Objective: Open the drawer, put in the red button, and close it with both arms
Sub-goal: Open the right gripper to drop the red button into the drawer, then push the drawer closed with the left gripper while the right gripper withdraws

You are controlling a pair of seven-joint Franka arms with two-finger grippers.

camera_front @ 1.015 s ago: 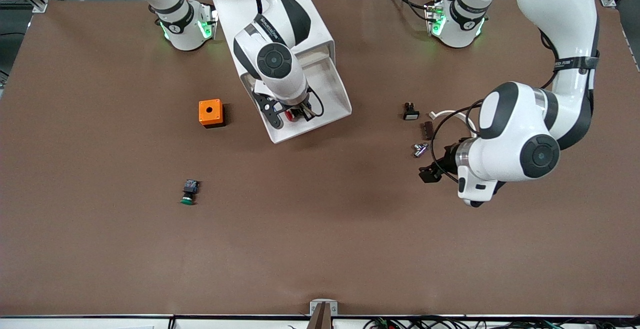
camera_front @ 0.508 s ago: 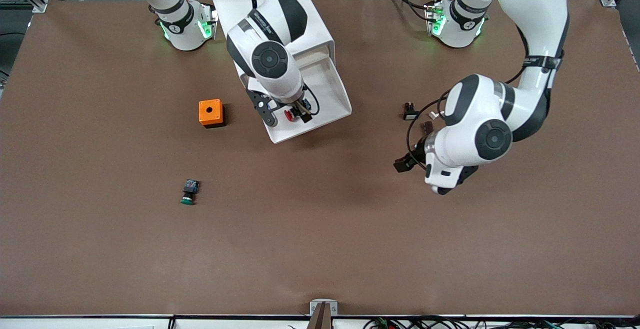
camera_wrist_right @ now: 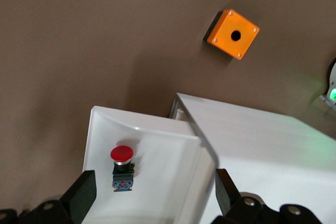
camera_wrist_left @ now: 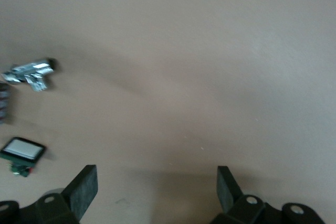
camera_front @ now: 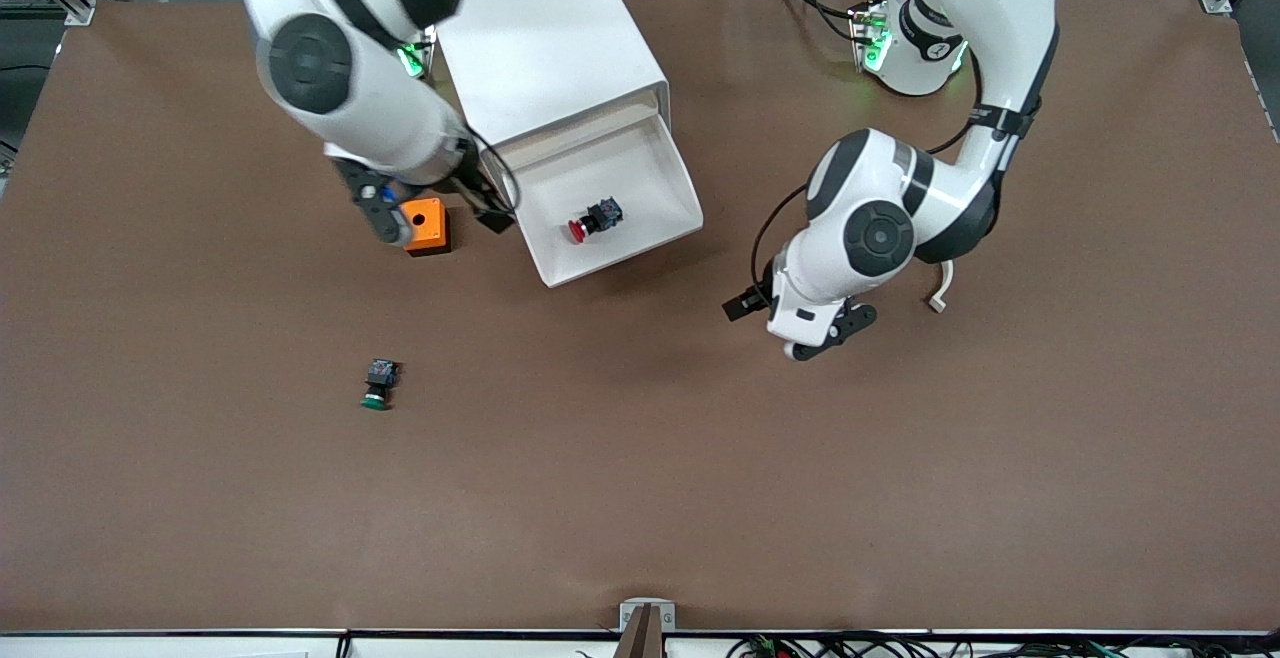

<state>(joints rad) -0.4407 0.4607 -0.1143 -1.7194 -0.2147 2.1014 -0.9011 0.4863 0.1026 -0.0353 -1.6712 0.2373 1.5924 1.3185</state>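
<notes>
The small green-capped push-button [camera_front: 376, 385] lies nearest the front camera, well apart from the rest. The right gripper [camera_front: 440, 213] hangs over the orange plastic box with a hole [camera_front: 425, 227], fingers spread wide, holding nothing. Beside it the shallow white plastic drawer [camera_front: 640, 228] stands pulled out of the tall white cabinet [camera_front: 545, 43], and the small red-capped push-button [camera_front: 595, 219] rests inside — placing looks done. The left gripper [camera_front: 790, 323], open and empty, hovers over bare table toward the left arm's end. Closing remains — the left gripper must reach the drawer's front and push.
</notes>
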